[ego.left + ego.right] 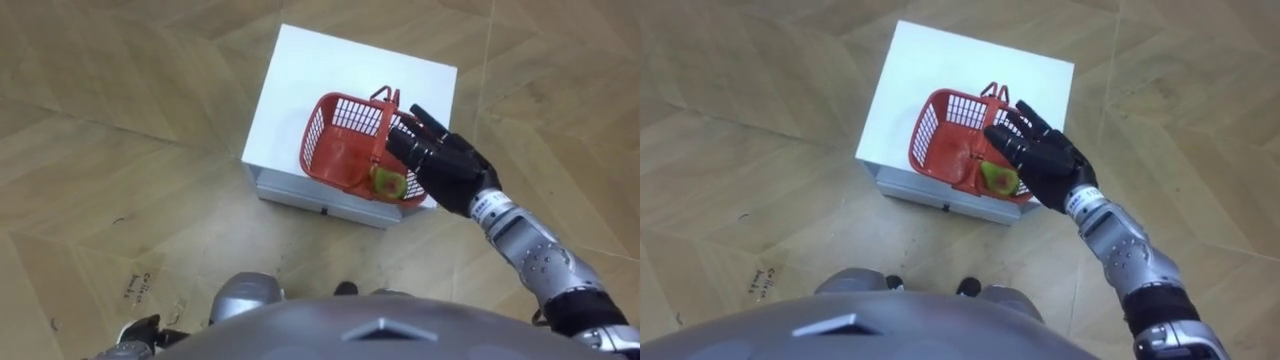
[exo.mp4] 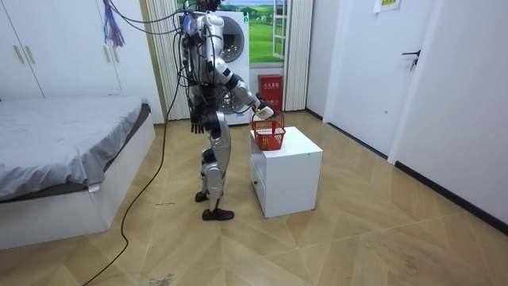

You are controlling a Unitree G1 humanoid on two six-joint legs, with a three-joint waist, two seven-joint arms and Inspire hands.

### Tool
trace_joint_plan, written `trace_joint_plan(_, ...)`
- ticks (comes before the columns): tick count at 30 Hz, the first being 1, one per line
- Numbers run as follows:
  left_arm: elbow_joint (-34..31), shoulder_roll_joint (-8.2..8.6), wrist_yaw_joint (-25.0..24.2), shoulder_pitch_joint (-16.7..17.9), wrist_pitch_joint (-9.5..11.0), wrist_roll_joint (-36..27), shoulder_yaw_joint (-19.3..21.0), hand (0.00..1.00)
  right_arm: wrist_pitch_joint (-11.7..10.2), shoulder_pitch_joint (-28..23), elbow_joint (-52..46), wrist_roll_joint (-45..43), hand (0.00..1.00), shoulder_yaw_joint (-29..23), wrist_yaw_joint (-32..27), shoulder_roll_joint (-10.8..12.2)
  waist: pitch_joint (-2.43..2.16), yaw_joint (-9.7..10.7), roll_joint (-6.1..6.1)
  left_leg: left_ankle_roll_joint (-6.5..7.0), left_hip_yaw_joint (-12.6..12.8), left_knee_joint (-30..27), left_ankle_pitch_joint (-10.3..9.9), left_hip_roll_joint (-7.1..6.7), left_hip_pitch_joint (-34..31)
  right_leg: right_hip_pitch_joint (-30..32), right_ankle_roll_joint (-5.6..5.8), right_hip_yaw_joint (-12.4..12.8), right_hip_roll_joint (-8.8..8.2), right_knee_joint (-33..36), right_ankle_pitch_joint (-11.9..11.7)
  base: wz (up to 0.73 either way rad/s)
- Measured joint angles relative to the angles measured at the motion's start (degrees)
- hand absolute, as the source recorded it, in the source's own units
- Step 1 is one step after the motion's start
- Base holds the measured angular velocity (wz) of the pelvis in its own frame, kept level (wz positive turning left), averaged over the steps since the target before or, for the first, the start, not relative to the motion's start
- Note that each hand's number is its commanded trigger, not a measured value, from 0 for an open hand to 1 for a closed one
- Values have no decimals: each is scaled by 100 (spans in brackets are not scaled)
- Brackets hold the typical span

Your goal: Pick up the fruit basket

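Note:
A red plastic fruit basket (image 1: 345,140) stands on a white cabinet (image 1: 300,80), near its front right corner. Its handle (image 1: 384,96) stands up across the middle. A green and red fruit (image 1: 388,183) lies in the basket's near right corner. My right hand (image 1: 440,160) hovers over the basket's right rim, its fingers straight and spread and pointing toward the handle, with nothing in it. In the room view I stand at the cabinet (image 2: 290,171) with my right arm stretched over the basket (image 2: 268,133). My left hand (image 2: 197,121) hangs by my side.
Wooden parquet floor (image 1: 120,150) surrounds the cabinet on all sides. The cabinet's front face has a drawer (image 1: 325,195) toward me. A bed (image 2: 63,151) stands behind me, and a washing machine (image 2: 238,48) and a door are further off.

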State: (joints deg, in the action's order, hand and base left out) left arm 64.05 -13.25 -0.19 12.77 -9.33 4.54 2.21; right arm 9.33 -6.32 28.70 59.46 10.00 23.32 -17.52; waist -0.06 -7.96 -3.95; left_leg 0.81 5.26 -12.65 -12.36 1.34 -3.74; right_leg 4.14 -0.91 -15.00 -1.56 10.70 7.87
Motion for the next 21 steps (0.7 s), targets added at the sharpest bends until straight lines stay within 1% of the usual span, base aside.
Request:
trace_joint_plan(2,2,-2,1,0,14,-5,0,0,-5,-75,-5,-3,0,1,97,-23,20,2,29,1,-1,3,-1,-1,-4,2,0,-5,-1,-3,0,0)
trace_joint_plan(4,-7,-5,1,0,15,-4,-1,0,-5,-168,-5,-4,0,4,136,-31,23,5,32,1,11,34,-1,0,-3,15,0,1,2,-5,0,-2)
trace_joint_plan(8,-8,-3,2,26,9,0,-2,0,3,-211,-5,-70,0,-14,135,-100,10,19,15,1,85,80,0,2,15,40,1,76,6,-5,1,-9)
trace_joint_plan(11,-52,-3,-1,39,9,6,0,0,4,-238,-4,-73,0,-143,107,-114,-1,66,4,1,107,85,0,3,45,37,1,69,8,-5,0,-4)
trace_joint_plan(16,-144,10,63,54,13,-3,116,0,-5,-303,215,-76,0,-574,-104,-85,-3,189,15,2,106,105,0,8,100,4,1,73,12,-4,0,-1)
trace_joint_plan(17,-163,23,133,54,13,-16,116,0,-6,-343,248,-73,0,-655,-133,-82,-7,262,13,1,95,105,0,9,110,-6,1,80,15,-3,0,0)
trace_joint_plan(19,-167,69,199,59,16,-13,209,0,-6,-441,254,-73,0,-801,-137,-72,-13,321,30,1,98,105,0,8,129,-23,1,92,15,0,0,0)
trace_joint_plan(21,-203,77,252,60,24,6,226,0,-61,-617,398,-72,0,-941,-129,-69,-24,445,17,1,108,102,0,9,159,-57,1,84,19,-5,0,0)
